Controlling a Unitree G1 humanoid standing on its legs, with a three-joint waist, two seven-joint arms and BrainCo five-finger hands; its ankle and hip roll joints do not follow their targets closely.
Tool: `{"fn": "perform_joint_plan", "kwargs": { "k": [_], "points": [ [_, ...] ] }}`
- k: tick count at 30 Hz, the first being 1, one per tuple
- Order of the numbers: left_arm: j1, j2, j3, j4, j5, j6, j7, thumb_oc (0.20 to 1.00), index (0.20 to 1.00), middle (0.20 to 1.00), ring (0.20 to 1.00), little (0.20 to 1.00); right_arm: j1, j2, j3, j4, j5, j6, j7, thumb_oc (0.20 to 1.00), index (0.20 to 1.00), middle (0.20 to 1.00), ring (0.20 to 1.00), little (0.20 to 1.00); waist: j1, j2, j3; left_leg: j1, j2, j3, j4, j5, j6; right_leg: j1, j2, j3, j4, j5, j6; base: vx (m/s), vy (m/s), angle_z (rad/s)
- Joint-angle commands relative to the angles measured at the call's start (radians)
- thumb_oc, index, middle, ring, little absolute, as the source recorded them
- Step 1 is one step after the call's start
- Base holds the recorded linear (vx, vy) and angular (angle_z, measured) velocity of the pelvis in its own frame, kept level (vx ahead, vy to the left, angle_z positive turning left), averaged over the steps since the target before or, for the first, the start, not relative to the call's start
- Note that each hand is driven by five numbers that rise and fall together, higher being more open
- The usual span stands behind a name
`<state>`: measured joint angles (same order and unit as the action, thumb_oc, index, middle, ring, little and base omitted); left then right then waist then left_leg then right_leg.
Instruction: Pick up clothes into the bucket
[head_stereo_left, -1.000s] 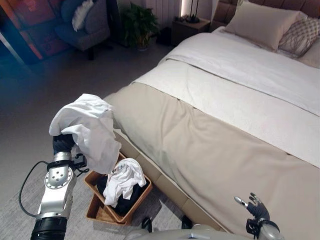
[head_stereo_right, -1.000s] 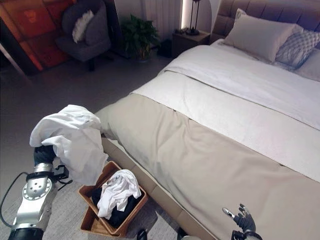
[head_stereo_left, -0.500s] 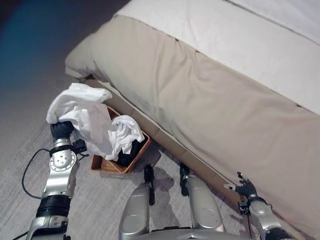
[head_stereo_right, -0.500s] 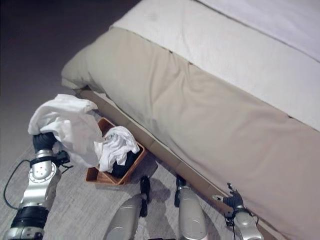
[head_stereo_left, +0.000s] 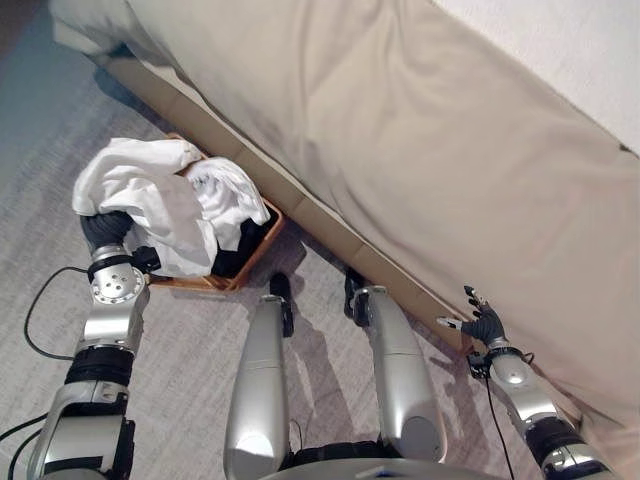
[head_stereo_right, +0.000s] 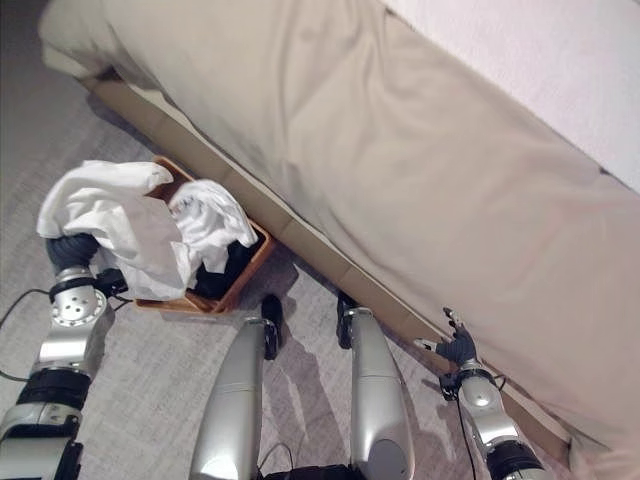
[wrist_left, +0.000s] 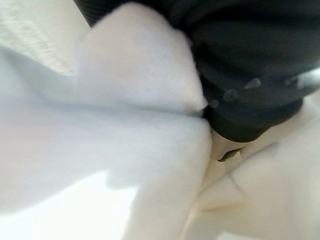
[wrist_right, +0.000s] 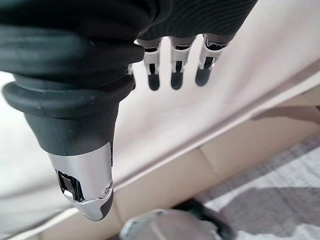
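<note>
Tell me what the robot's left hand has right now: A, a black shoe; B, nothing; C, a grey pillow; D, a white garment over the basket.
D: the left hand is wrapped in a white garment bunched over the brown basket beside the bed.

white garment (head_stereo_left: 150, 200) | bunched, draped over basket (head_stereo_left: 255, 250) rim | basket holds white, dark clothes
</note>
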<state>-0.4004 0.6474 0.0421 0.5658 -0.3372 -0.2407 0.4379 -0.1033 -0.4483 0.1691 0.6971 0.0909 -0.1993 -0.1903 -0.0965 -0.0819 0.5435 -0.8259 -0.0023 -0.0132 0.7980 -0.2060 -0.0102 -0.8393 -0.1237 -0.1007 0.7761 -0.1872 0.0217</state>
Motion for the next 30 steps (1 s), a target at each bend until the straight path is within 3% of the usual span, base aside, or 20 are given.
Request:
{"fn": "perform_joint_plan", "kwargs": {
  "k": [1, 8, 15, 16, 17, 30],
  "points": [
    [-0.057, 0.069, -0.023, -0.004, -0.026, -0.05, 0.041, 0.2, 0.2, 0.2, 0.2, 0.2, 0.036, -0.035, 0.015, -0.021, 0.045, -0.041, -0.048, 1.0, 1.0, 1.0, 1.0, 1.0, -0.015, -0.011, -0.023, -0.01, -0.031, -0.064, 0.03, -0.043, 0.02, 0.04, -0.055, 0.01, -0.016, -0.018, 0.055, -0.05, -0.018, 0.0],
    [-0.142, 0.1, -0.081, 0.056, -0.02, -0.03, 0.056, 0.2, 0.2, 0.2, 0.2, 0.2, 0.032, -0.048, 0.006, -0.041, 0.073, -0.055, -0.081, 1.0, 1.0, 1.0, 1.0, 1.0, -0.026, -0.022, -0.023, -0.155, -0.031, -0.064, 0.102, -0.054, 0.024, -0.104, -0.061, 0.006, 0.06, -0.03, 0.055, -0.01, 0.0, 0.01],
    [-0.182, 0.112, -0.103, 0.084, -0.028, -0.028, 0.066, 0.2, 0.2, 0.2, 0.2, 0.2, 0.034, -0.043, 0.017, -0.04, 0.079, -0.064, -0.093, 1.0, 1.0, 1.0, 1.0, 1.0, -0.031, -0.026, -0.023, -0.201, -0.03, -0.065, 0.111, -0.057, 0.03, -0.157, -0.064, 0.007, 0.064, -0.026, 0.056, 0.0, 0.0, 0.0],
    [-0.193, 0.113, -0.108, 0.104, -0.032, -0.02, 0.065, 0.511, 0.511, 0.511, 0.511, 0.511, 0.033, -0.042, 0.021, -0.039, 0.081, -0.065, -0.094, 1.0, 1.0, 1.0, 1.0, 1.0, -0.033, -0.028, -0.023, -0.21, -0.029, -0.066, 0.109, -0.055, 0.03, -0.165, -0.064, 0.007, 0.059, -0.025, 0.057, 0.0, 0.0, 0.0],
    [-0.204, 0.111, -0.111, 0.115, -0.036, -0.014, 0.069, 1.0, 1.0, 1.0, 1.0, 1.0, 0.032, -0.041, 0.025, -0.041, 0.082, -0.064, -0.093, 1.0, 1.0, 1.0, 1.0, 1.0, -0.034, -0.029, -0.023, -0.212, -0.028, -0.067, 0.108, -0.055, 0.031, -0.166, -0.065, 0.006, 0.058, -0.024, 0.057, 0.0, 0.0, 0.0],
    [-0.207, 0.08, -0.068, 0.163, -0.034, 0.04, 0.12, 1.0, 1.0, 1.0, 1.0, 1.0, 0.008, -0.027, 0.044, -0.037, 0.071, -0.049, -0.096, 1.0, 1.0, 1.0, 1.0, 1.0, -0.031, -0.033, -0.023, -0.198, -0.025, -0.066, 0.078, -0.055, 0.035, -0.159, -0.065, 0.004, 0.025, -0.018, 0.057, 0.0, 0.0, 0.0]
  ]
}}
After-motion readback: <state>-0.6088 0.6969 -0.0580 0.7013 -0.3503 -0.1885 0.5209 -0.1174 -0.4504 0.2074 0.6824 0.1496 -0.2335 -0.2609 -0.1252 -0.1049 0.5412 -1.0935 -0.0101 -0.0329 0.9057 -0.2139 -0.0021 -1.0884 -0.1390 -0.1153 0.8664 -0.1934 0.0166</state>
